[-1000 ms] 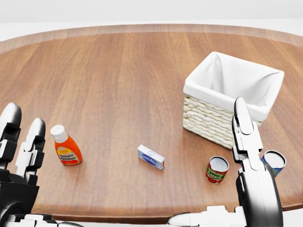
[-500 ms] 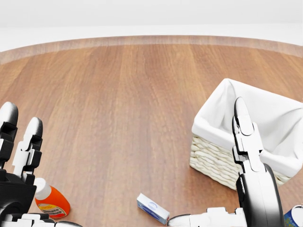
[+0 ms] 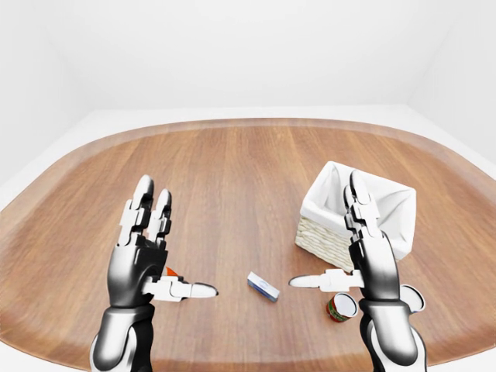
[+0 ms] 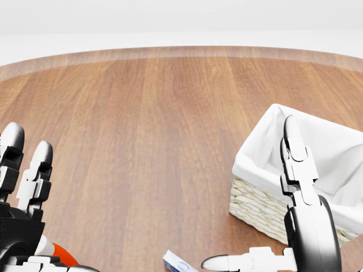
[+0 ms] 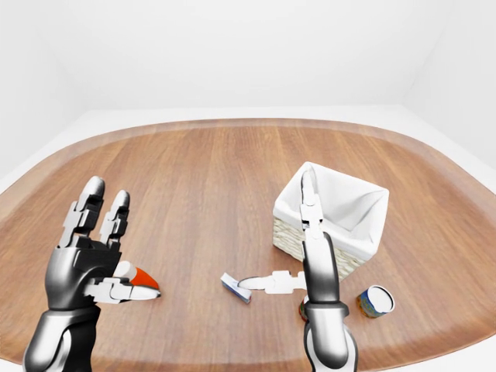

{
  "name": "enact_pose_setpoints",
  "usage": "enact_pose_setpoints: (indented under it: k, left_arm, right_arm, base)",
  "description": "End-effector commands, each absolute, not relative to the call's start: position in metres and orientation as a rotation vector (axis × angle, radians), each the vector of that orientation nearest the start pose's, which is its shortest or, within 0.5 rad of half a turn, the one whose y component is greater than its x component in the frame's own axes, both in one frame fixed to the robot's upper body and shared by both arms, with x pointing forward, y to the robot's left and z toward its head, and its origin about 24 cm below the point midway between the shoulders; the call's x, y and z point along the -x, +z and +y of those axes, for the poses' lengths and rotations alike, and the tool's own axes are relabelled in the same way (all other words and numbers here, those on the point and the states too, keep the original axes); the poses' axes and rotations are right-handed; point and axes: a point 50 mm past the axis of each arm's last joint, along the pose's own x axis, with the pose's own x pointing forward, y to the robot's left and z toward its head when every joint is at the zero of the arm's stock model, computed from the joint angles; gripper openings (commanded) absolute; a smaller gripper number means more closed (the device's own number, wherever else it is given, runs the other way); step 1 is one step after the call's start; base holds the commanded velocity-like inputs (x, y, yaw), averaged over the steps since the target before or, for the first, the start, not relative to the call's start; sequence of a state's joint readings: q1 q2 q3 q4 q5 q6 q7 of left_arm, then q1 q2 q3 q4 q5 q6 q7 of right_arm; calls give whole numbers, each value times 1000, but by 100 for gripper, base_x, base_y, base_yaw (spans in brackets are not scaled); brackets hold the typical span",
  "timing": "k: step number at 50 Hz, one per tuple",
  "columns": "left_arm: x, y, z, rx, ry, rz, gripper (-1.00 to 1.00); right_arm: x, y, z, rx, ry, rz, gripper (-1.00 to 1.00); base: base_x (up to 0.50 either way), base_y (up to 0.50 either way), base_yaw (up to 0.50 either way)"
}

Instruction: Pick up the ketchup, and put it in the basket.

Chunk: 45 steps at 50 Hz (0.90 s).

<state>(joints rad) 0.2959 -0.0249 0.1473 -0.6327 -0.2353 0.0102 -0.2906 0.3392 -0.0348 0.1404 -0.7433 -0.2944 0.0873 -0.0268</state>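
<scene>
The ketchup (image 5: 140, 277), an orange-red bottle, lies on the wooden table (image 3: 232, 178) at lower left, partly hidden behind my left hand's thumb. My left hand (image 3: 160, 245) is raised just over it, open, fingers pointing up, not touching it. The basket (image 3: 339, 203) is wicker with a white cloth liner and stands at right. My right hand (image 3: 346, 249) is held up open at the basket's near side, thumb pointing left, holding nothing. In the head view only a sliver of ketchup (image 4: 58, 255) shows at the bottom edge.
A small blue-and-white box (image 3: 263, 287) lies between my two hands. A red-labelled can (image 3: 339, 308) and a blue-labelled can (image 5: 377, 301) stand below the basket near the table's near edge. White walls surround the table.
The head view has shifted: ketchup, box and basket all slid down the picture, and the cans dropped out of it. Both hands keep the same open pose.
</scene>
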Motion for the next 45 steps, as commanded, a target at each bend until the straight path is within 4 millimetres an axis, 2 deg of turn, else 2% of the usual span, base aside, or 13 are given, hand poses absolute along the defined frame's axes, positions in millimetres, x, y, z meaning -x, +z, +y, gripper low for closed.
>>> enact_pose_setpoints:
  k: [1, 17, 22, 26, 27, 34, 45]
  left_arm:
    - [-182, 124, 180, 81, -106, -364, 100]
    - [-185, 130, 193, 64, -56, -374, 100]
    - [-190, 129, 206, 59, -6, -369, 100]
    - [-190, 129, 207, 59, -5, -369, 100]
    - [-195, 125, 217, 63, 30, -356, 100]
    - [-193, 121, 232, 53, 74, -338, 100]
    - [-186, 107, 243, 37, 106, -312, 100]
  right_arm:
    - [-175, 135, -144, 273, -52, -336, 100]
    - [-174, 138, -147, 270, -59, -345, 100]
    - [-172, 143, -151, 267, -71, -364, 100]
    - [-172, 143, -151, 267, -71, -364, 100]
    - [-172, 143, -152, 267, -76, -365, 100]
    - [-173, 143, -153, 262, -75, -364, 100]
    - [-173, 143, -154, 258, -73, -362, 100]
  base:
    - [0, 0, 0]
    - [0, 0, 0]
    - [0, 0, 0]
    - [0, 0, 0]
    - [0, 0, 0]
    - [0, 0, 0]
    - [0, 0, 0]
